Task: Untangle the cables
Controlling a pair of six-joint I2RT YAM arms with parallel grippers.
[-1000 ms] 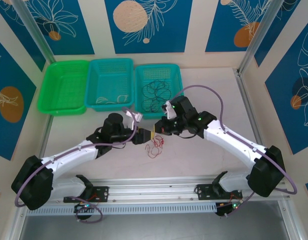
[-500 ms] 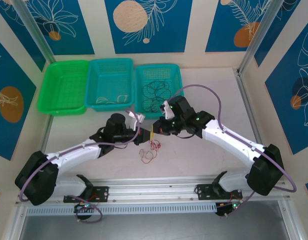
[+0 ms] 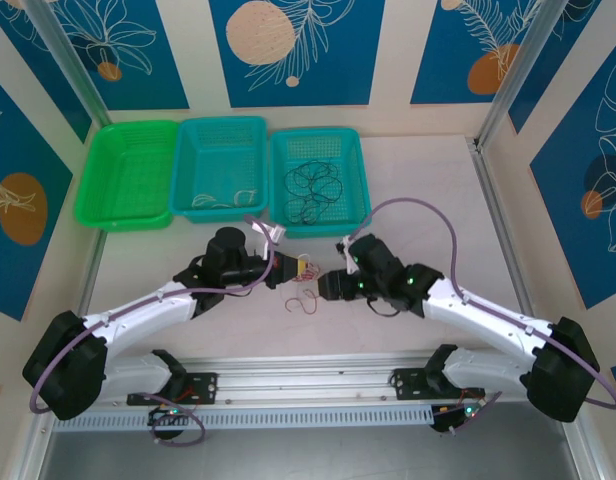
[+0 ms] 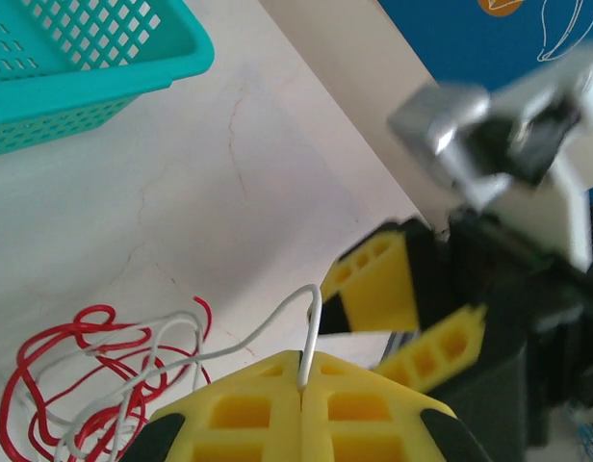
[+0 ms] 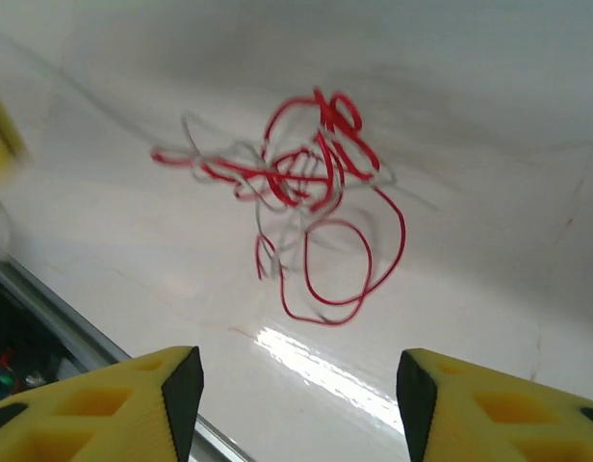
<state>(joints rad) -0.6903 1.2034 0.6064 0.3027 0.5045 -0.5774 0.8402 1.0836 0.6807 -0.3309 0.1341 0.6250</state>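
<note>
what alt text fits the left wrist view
The left gripper, jaws shut on a white wire, hangs over a table; the wire trails into a tangle with a red wire at lower left. A teal basket corner sits top left, and the right gripper, jaws apart, is blurred at right.

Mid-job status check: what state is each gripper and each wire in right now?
left gripper: shut, pinching the white wire.
right gripper: open, holding nothing, above the red wire.
white wire: one end gripped, the rest tangled with the red wire.
red wire: loose loops, intertwined with the white wire.
black wire: separated, coiled inside the right teal basket.
</note>
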